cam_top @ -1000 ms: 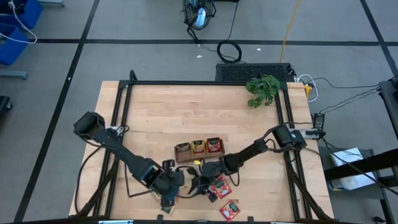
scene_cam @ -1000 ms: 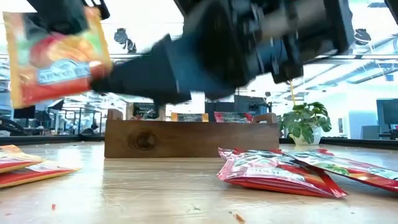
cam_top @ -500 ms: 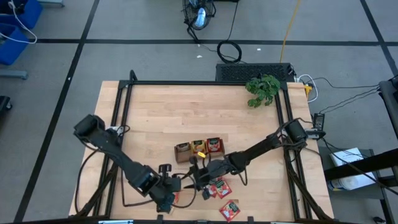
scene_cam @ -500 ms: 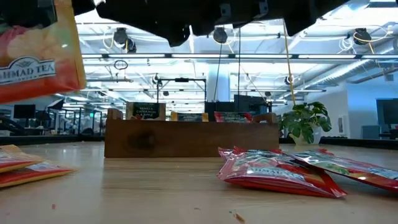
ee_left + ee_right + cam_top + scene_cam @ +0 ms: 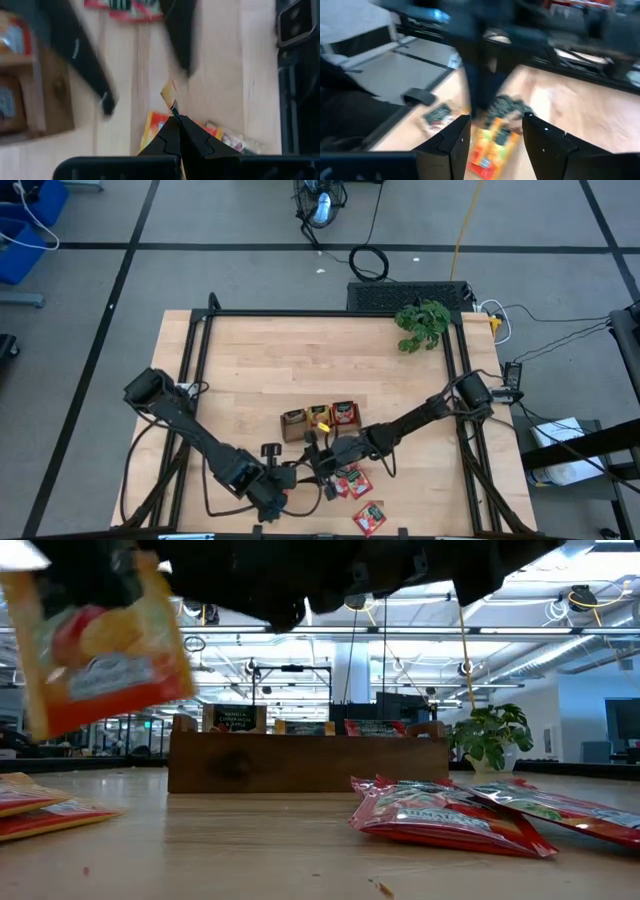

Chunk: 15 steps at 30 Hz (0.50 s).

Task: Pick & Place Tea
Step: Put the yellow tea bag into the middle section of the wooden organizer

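**Holding an orange tea sachet above the table's near edge**

Clenched on an orange tea sachet (image 5: pixel 100 645), the left gripper (image 5: pixel 175 114) was seen low over the wooden table (image 5: pixel 260 370), close to its near edge. In the left wrist view the two fingers were pressed together to a point, with the sachet pinched edge-on between their tips. In the low view the same sachet was seen lifted clear of the tabletop and tilted.

The right gripper (image 5: pixel 494 131) was placed just beside the left one, in front of the brown tray (image 5: pixel 320 420). Its fingers (image 5: pixel 455 142) were spread apart and nothing was held between them; orange sachets (image 5: pixel 487 150) and dark green sachets (image 5: pixel 507 107) were seen lying on the wood beyond them.

Red sachets (image 5: pixel 450 815) were left flat on the table near the right gripper, overlapping one another. More orange sachets (image 5: pixel 40 805) were lying at the edge of the low view. Sachets were standing upright in the tray's three compartments. A leafy plant (image 5: pixel 422 325) was set at the far right corner, well apart from both arms.
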Motion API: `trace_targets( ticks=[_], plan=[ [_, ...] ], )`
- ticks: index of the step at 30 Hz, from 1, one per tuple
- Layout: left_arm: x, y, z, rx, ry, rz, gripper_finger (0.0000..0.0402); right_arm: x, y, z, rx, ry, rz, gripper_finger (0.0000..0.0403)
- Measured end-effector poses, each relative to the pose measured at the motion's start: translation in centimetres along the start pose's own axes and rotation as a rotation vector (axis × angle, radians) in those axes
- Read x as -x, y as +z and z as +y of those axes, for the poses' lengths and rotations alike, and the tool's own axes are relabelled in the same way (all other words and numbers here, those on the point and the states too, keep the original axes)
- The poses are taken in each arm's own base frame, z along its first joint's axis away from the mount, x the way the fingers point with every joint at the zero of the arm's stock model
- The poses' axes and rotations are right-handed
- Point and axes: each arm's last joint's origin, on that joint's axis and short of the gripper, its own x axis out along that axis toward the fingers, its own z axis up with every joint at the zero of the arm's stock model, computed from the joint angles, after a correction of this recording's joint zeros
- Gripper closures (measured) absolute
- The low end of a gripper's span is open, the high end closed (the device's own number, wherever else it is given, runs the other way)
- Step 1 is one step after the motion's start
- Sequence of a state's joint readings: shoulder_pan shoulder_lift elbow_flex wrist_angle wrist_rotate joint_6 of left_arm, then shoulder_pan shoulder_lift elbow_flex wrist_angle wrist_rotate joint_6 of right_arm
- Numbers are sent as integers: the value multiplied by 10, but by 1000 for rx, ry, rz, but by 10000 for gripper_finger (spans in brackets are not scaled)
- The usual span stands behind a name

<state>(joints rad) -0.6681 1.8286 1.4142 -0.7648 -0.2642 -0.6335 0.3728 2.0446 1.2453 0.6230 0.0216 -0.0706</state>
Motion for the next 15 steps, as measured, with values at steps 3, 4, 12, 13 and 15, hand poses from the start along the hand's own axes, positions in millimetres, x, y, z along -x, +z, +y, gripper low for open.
trace_targets(
  ticks=[3, 4, 12, 13, 15],
  plan=[
    [3, 8, 3, -20, -2, -16, 401, 0, -1, -3, -22, -10, 10, 236],
    [4, 10, 4, -24, -1, -21, 401, 0, -2, -4, -38, -12, 21, 236],
    [5, 17, 13, -28, 22, -17, 401, 0, -4, -7, -50, -14, 45, 252],
    [5, 17, 14, -26, 32, -20, 401, 0, -5, -7, -46, -14, 46, 260],
    [5, 17, 15, -24, 44, -17, 401, 0, -5, -7, -35, -13, 47, 278]
  ],
)
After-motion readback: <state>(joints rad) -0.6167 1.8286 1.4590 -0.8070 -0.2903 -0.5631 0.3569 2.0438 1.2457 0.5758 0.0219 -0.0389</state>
